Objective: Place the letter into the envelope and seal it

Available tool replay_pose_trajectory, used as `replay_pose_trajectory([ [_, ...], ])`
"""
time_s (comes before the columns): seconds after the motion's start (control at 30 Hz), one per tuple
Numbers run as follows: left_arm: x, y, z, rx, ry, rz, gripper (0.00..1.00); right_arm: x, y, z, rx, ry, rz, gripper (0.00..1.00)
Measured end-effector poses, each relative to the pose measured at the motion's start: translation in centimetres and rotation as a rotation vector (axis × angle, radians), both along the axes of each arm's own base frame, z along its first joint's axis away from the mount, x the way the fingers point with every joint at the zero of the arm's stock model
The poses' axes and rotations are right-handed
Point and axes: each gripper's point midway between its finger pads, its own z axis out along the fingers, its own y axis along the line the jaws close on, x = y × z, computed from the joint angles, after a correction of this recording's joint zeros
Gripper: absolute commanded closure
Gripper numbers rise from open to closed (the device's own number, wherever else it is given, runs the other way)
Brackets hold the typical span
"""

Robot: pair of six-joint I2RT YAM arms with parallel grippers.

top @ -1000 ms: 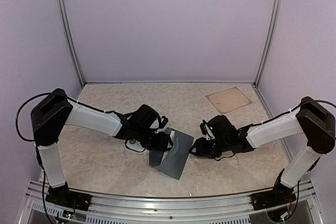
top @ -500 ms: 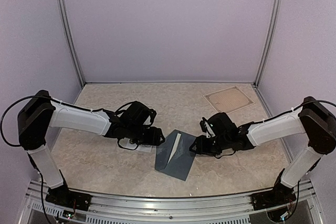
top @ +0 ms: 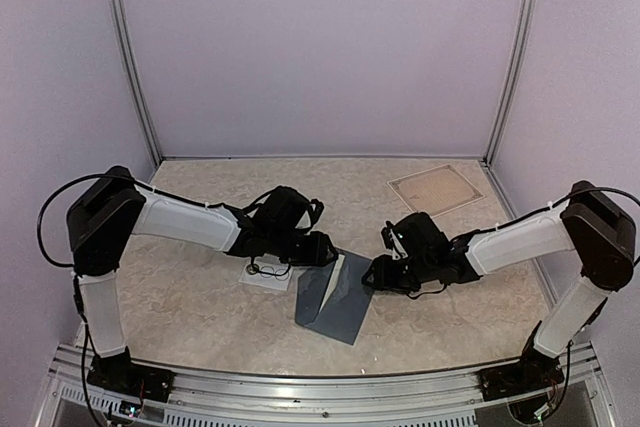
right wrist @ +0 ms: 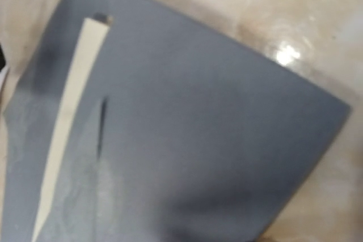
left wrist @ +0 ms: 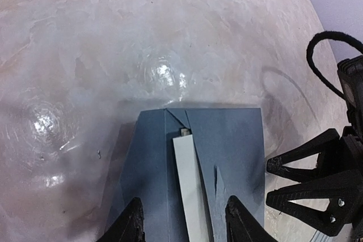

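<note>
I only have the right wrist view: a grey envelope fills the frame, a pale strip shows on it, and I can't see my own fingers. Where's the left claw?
Observer: The left claw is over the envelope, jaws open and straddling that pale strip.
Operator: And my right claw?
Observer: The right claw sits at the envelope's right edge. Its jaws are apart, with only table showing between them.
Operator: Anything else nearby?
Observer: A small white sheet lies just left of the envelope, partly under the left arm.
</note>
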Motion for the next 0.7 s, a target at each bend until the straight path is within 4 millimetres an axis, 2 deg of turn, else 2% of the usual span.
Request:
replay_pose_trajectory([
  [0.17,0.7,-1.0,-1.4,0.011,0.006,-0.013,0.64,0.3,-0.3,-0.3,-0.013,-0.003,-0.014,0.56],
  [0.4,0.8,-1.3,-3.6,0.035,0.022,-0.025,0.78,0.6,-0.7,-0.4,-0.022,-0.010,-0.037,0.57],
  [0.7,1.5,-2.0,-3.9,0.014,0.019,-0.032,0.89,1.0,-0.7,-0.8,-0.021,-0.014,-0.046,0.58],
])
